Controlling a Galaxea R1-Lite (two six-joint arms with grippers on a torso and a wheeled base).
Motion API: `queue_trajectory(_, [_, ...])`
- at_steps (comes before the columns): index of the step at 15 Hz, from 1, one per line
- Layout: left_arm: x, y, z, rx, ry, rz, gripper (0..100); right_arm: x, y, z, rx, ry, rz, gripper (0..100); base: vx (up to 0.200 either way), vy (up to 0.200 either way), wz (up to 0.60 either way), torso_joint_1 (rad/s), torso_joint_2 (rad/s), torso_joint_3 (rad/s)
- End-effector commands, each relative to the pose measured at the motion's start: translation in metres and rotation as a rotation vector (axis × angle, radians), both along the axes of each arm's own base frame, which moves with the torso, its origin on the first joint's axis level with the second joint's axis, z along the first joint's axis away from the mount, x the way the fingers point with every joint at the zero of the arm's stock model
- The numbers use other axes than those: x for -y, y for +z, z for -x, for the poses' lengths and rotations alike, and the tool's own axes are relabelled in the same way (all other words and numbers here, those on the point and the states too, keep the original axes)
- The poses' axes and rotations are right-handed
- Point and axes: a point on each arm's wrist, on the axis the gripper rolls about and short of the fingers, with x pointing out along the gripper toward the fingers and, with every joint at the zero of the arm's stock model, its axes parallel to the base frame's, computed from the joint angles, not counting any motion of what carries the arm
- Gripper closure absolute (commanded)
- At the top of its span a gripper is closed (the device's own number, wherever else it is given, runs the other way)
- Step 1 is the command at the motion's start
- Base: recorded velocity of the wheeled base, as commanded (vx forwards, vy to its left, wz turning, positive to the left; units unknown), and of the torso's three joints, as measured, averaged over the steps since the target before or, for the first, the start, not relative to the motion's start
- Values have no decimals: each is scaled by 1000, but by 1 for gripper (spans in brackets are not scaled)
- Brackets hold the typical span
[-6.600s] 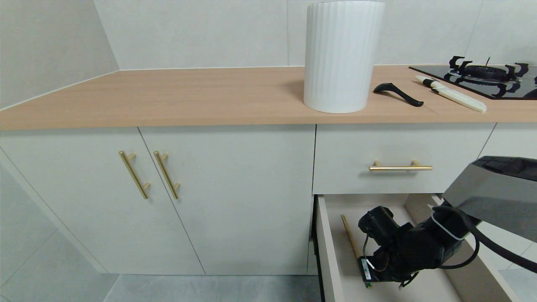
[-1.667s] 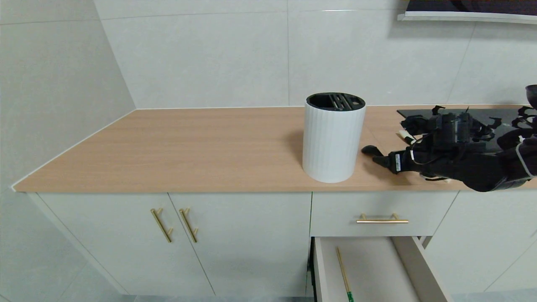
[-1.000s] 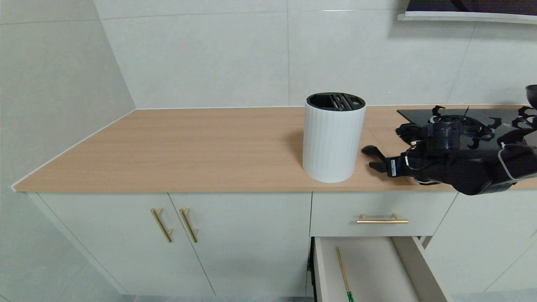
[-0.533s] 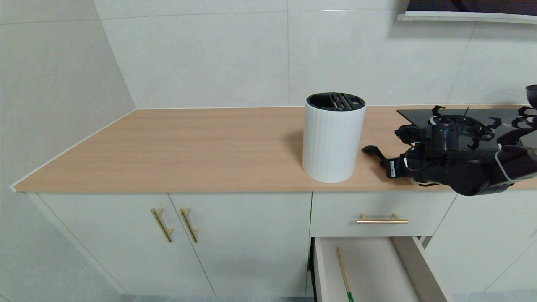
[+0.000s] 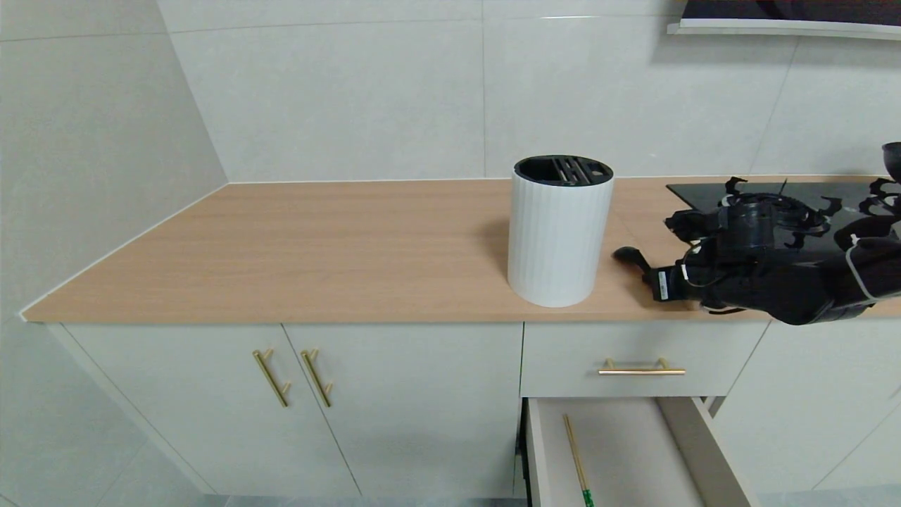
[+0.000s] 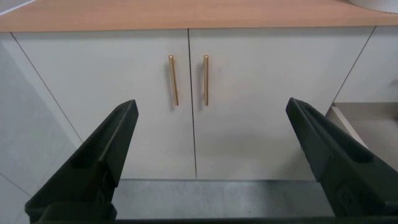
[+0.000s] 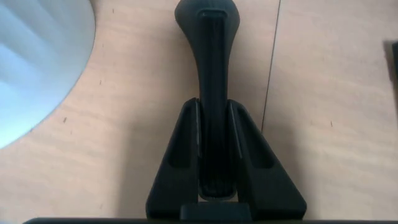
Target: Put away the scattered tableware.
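Since the last frame the right jaws have drawn the black utensil (image 7: 208, 62) slightly away from the white holder (image 5: 559, 239). They are closed tight on its handle, which juts ahead of them, low at the tabletop (image 5: 352, 246). The left jaws gape wide, empty, facing cabinet doors (image 6: 249, 137).

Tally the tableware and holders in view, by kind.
Black utensil, held by the right gripper: 1
Chopsticks in the open drawer: 1 lot, single or pair unclear
White ribbed utensil holder: 1
Total: 3
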Motion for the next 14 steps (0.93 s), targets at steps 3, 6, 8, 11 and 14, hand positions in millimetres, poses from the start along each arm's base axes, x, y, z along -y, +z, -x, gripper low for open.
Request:
queue_trajectory(3, [0,0,0,0,0,0,0,-15,44,60,-72,-37,-83,100,0,0,0,0,0,0])
queue_trajectory(6, [0,0,0,0,1,0,0,-6,58,116,-63,-30,-83,100,0,0,0,0,0,0])
queue_trajectory(8, [0,0,0,0,1,0,0,-5,63,146,-53,-27,-74,100,0,0,0,0,0,0])
queue_trajectory(11, [0,0,0,0,0,0,0,-8,71,189,-137,-41,-110,100,0,0,0,0,0,0])
queue_trajectory(14, [0,0,0,0,1,0,0,-8,57,197,-194,-43,-125,100,0,0,0,0,0,0])
